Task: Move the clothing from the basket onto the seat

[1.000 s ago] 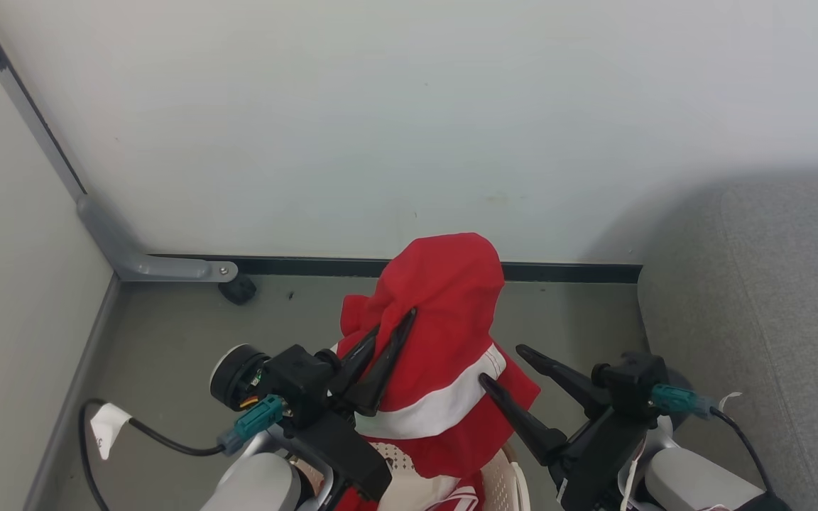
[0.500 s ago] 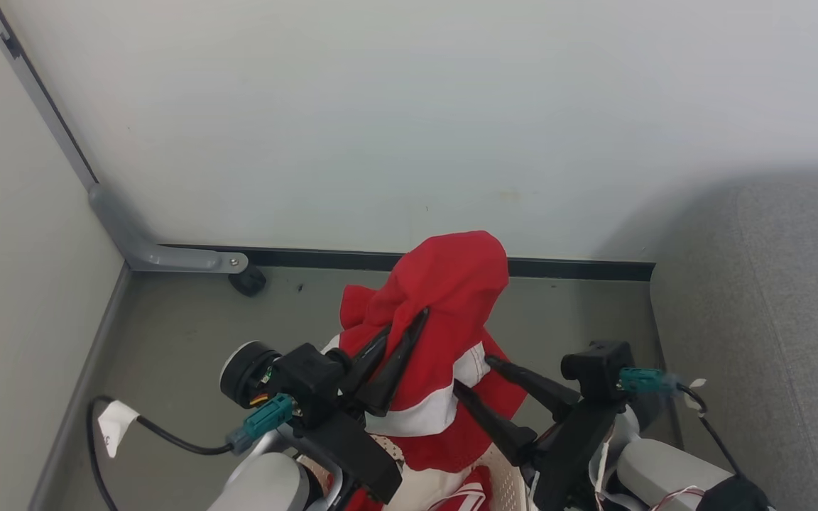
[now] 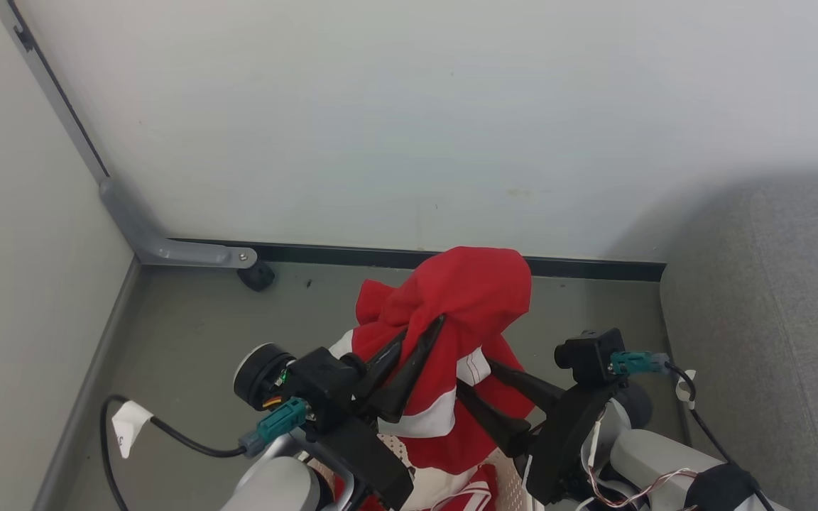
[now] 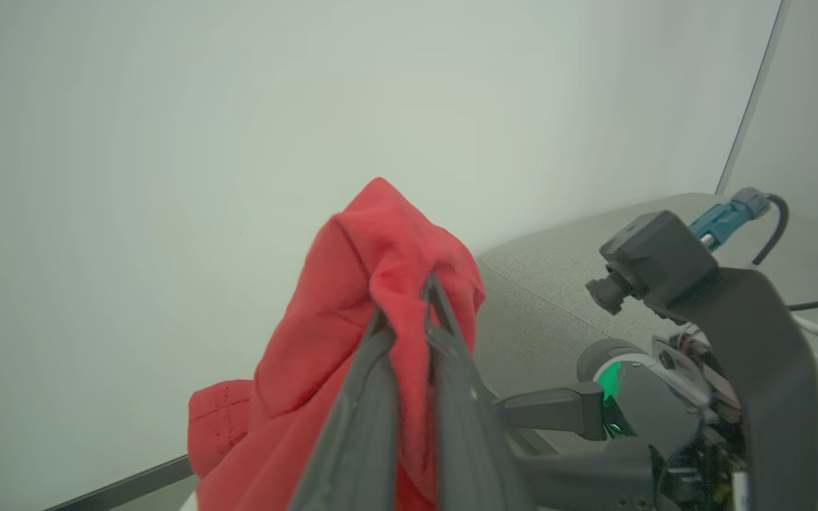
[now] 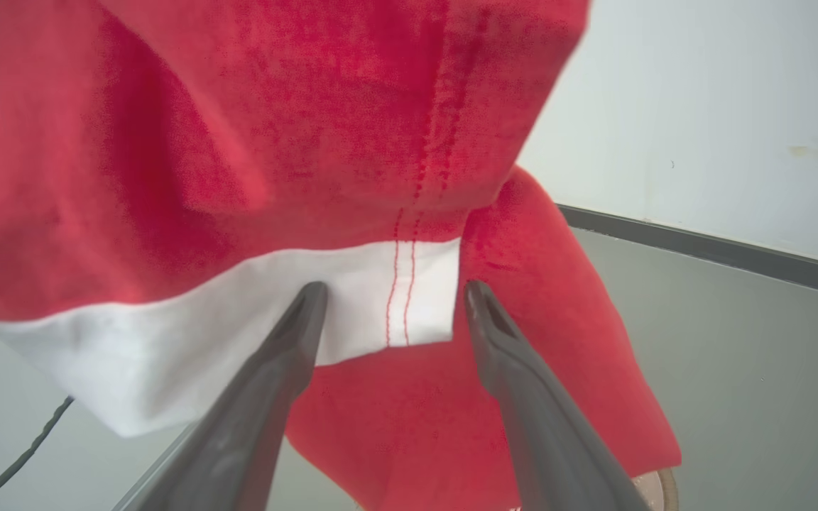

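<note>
Head view, clothing (image 3: pixel 476 291): a red bundle hung from the left claw, with its peak pointing up and away towards the wall (image 3: pixel 409 128). Its long axis ran up the view, and its lower end trailed down to the basket.
Head view, left claw (image 3: pixel 422 326): pinched narrow on a fold just under the bundle's peak.
Head view, right claw (image 3: pixel 474 372): fingers spread wide, with their tips at the hanging cloth's right side.
Head view, basket (image 3: pixel 508 486): at the bottom edge under the bundle, with more red cloth inside.
Head view, seat (image 3: pixel 771 319): grey, to the right, well apart from the bundle.
Left wrist view, grip: the two fingers met on a red ridge, and the cloth draped down on both sides of them.
Right wrist view, white band (image 5: pixel 167 355): ran across the cloth's lower part. One finger lay on each side of the band's red-stitched end, and nothing was clamped between them.
Right wrist view, floor (image 5: pixel 735 355): grey, behind the cloth.
</note>
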Controlling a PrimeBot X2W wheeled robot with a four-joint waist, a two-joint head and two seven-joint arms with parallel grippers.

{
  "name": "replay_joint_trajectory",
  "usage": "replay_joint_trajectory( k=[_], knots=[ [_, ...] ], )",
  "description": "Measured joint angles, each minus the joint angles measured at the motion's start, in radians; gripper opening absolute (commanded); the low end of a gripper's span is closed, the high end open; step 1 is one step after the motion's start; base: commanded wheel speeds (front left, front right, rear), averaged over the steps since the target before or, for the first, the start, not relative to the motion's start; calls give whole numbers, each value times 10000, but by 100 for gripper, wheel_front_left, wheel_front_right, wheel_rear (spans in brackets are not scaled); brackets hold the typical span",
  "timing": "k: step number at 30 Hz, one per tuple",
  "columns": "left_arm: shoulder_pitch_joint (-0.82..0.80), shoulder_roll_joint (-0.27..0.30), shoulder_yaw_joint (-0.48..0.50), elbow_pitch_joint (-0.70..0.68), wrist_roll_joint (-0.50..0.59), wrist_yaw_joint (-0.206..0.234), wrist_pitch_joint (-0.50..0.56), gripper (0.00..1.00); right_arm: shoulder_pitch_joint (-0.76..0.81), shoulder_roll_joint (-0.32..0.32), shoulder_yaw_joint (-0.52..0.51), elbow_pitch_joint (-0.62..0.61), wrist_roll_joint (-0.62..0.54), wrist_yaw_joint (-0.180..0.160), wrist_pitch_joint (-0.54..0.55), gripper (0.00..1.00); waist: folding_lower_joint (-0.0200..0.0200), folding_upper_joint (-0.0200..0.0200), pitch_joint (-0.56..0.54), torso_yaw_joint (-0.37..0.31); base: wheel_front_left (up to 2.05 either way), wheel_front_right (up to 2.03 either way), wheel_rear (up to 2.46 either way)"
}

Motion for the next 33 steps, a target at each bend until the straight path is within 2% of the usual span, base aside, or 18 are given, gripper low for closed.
replay_joint_trajectory(
  k=[12,14,16,24,33],
  knots=[
    [-38,-12,-165,-52,-228,0,69,0,-342,63,324,190,800,0,341,100,0,0,0,158,0,0,0],
    [-67,-13,-167,-54,-251,0,69,0,-429,125,364,188,949,0,410,39,0,0,-5,185,0,0,0],
    [-69,-15,-165,-54,-282,0,69,0,-447,169,399,186,1041,0,416,0,0,0,-8,212,0,0,0],
    [-69,15,-67,-21,-297,2,71,0,-482,132,523,75,1229,0,500,0,0,0,4,250,0,0,0],
    [-69,73,221,259,-384,115,67,0,-387,-282,587,-422,1241,0,61,0,0,0,-37,98,0,0,0]
  ],
)
